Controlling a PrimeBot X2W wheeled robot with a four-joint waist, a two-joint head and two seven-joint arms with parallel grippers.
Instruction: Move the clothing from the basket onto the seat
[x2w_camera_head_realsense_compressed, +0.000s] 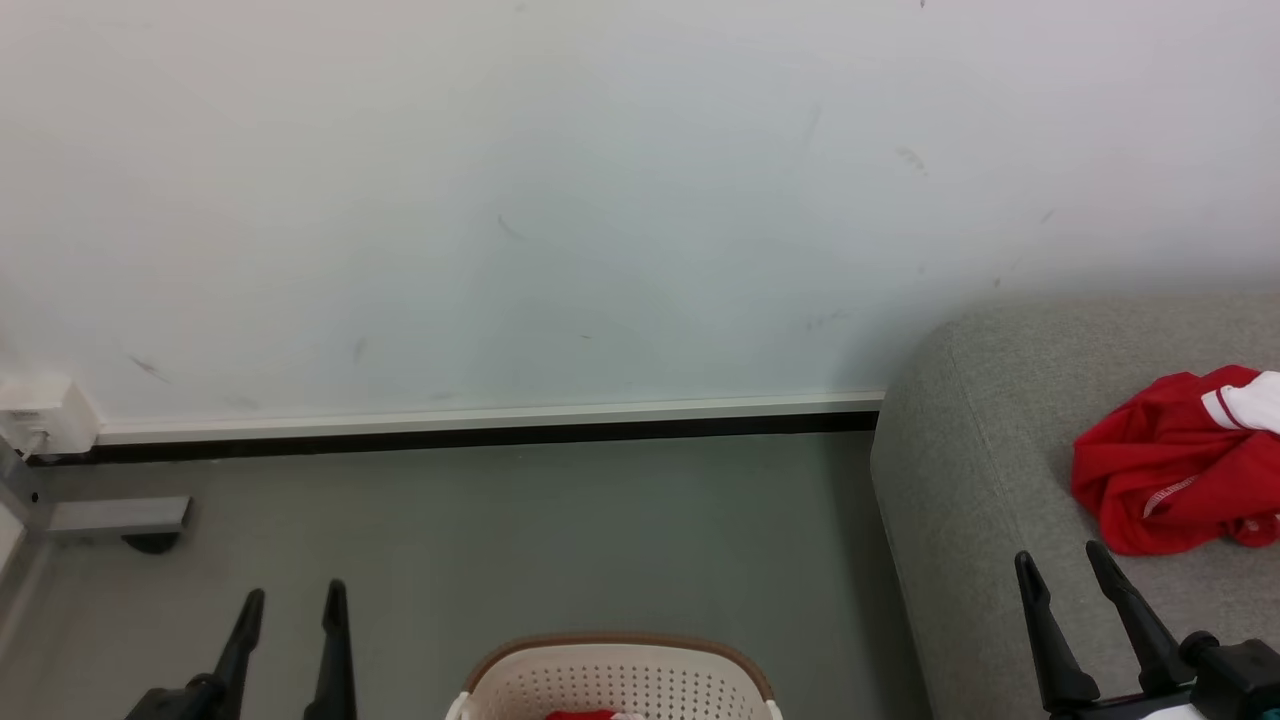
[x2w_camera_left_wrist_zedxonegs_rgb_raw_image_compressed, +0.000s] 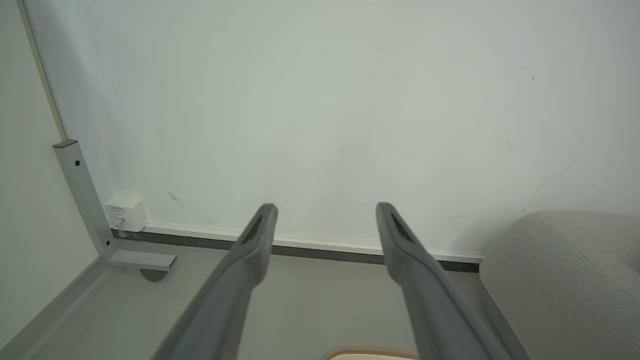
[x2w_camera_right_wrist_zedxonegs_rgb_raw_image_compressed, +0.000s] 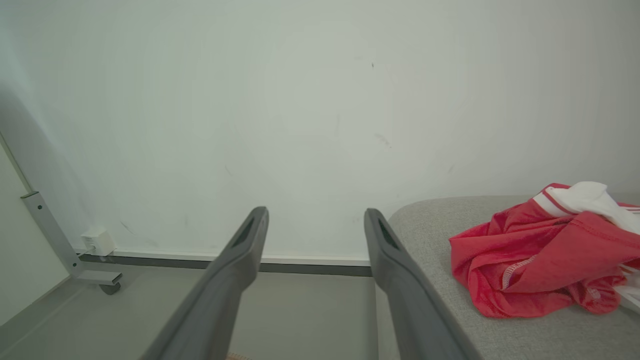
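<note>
Hanging spread apart, empty: left gripper (x2w_camera_head_realsense_compressed: 295, 592), right gripper (x2w_camera_head_realsense_compressed: 1058, 555). Peeking red from basket (x2w_camera_head_realsense_compressed: 620, 641) between them, likely nearer left: clothing (x2w_camera_head_realsense_compressed: 580, 714). Lying on seat (x2w_camera_head_realsense_compressed: 975, 450) beside right gripper: garment (x2w_camera_head_realsense_compressed: 1165, 480).

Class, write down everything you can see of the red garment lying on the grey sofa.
The red garment is soft, thin bright red fabric, crumpled in a loose heap, not folded. A white section edged with a red stripe shows at its upper right, and white stitching runs along one hem. It lies on the grey sofa near its rounded end, cut off by the head view's right edge. The open right gripper stands beside it, not touching.
</note>
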